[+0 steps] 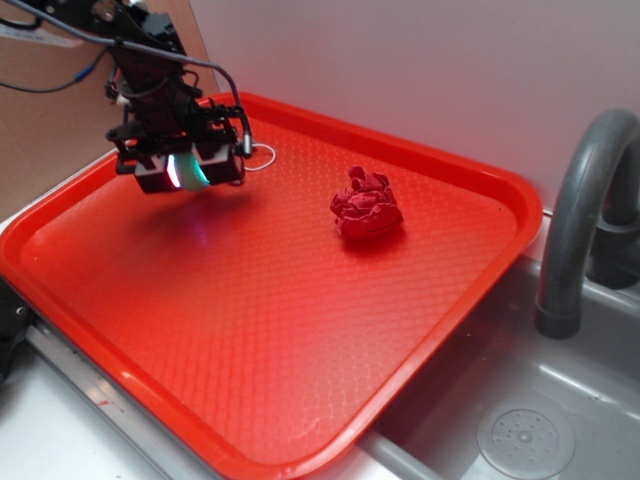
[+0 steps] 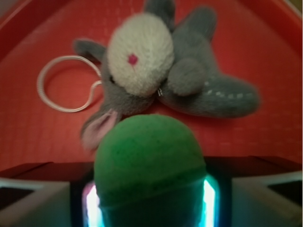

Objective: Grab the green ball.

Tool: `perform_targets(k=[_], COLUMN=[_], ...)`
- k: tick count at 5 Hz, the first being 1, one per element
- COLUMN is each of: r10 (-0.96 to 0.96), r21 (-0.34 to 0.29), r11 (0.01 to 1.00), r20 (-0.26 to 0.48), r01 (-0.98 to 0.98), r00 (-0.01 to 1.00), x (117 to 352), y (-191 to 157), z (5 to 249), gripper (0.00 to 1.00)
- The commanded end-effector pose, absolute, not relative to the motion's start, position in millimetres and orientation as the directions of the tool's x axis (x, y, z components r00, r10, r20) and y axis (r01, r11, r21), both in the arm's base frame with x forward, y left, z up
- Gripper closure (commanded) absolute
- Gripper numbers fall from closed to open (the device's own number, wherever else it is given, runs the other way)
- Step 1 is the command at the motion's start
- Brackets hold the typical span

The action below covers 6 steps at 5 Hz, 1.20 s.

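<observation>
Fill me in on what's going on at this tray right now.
A WidowX arm is working over the back-left corner of a red tray. The wrist view shows its gripper shut on the green ball, the fingers on both sides of it. Just past the ball, a grey-and-white plush toy with a white cord loop lies on the tray. A dark red crumpled wad sits apart, nearer the middle. A sink adjoins the tray.
</observation>
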<state>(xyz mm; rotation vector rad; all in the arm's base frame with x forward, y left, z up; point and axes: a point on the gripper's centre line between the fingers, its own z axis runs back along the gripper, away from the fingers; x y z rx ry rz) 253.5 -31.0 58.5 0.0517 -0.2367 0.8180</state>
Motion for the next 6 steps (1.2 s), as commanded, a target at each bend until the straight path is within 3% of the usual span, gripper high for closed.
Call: perform_targets(k=[1, 2, 3, 4, 5, 6], r10=[0.625, 0.596, 0.444, 0.223, 0.080, 0.016], r21=[-0.120, -0.150, -0.233, -0.261, -0.284, -0.318], r11=[0.774, 0.800, 0.890, 0.953, 0.959, 0.944], r20=[0.299, 0.309, 0.240, 0.259, 0.326, 0.313], r01=[-0.622, -0.581, -0.393, -0.154, 0.017, 0.089], r00=[0.721, 0.741, 0.863, 0.940, 0.942, 0.950], x=[258, 253, 242, 218, 195, 178], y=[-45, -49, -62, -75, -84, -85], z=[121, 142, 169, 194, 217, 241], gripper=[1.00, 1.00, 1.00, 1.00, 1.00, 1.00])
